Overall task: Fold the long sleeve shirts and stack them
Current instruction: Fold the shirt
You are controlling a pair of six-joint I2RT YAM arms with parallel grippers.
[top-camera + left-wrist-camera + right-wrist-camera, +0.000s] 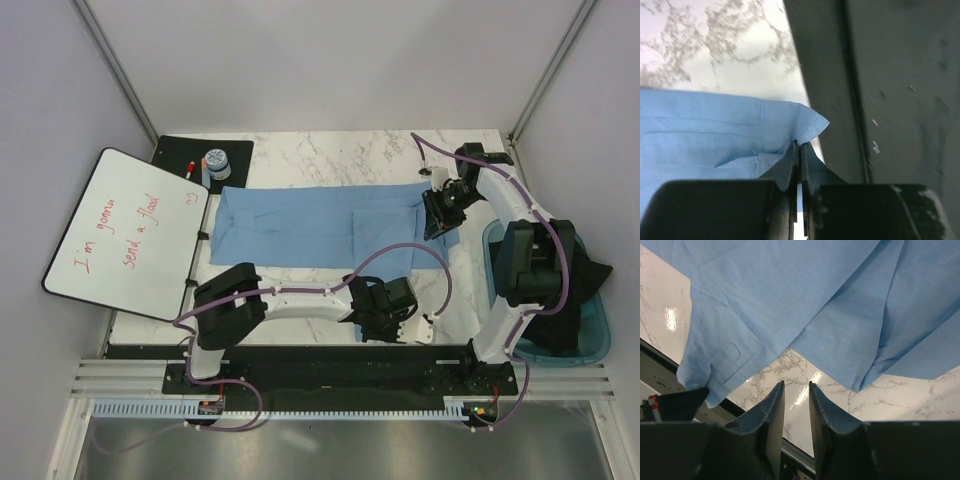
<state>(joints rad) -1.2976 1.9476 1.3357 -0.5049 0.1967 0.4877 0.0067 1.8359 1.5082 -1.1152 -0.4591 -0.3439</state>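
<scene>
A light-blue long sleeve shirt (300,225) lies spread flat across the middle of the marble table. My left gripper (385,310) is near the table's front edge. In the left wrist view its jaws (800,147) are pressed together on a corner of the shirt (715,130), next to the dark table edge. My right gripper (438,218) is at the shirt's right end. In the right wrist view it (796,387) is open and empty above bare marble, with the shirt (790,295) and a sleeve cuff (705,380) just beyond its tips.
A whiteboard (125,230) with red writing leans at the left. A black mat (175,150) at the back left holds a small jar (216,162) and a marker (190,168). A teal bin (600,330) with dark cloth stands at the right.
</scene>
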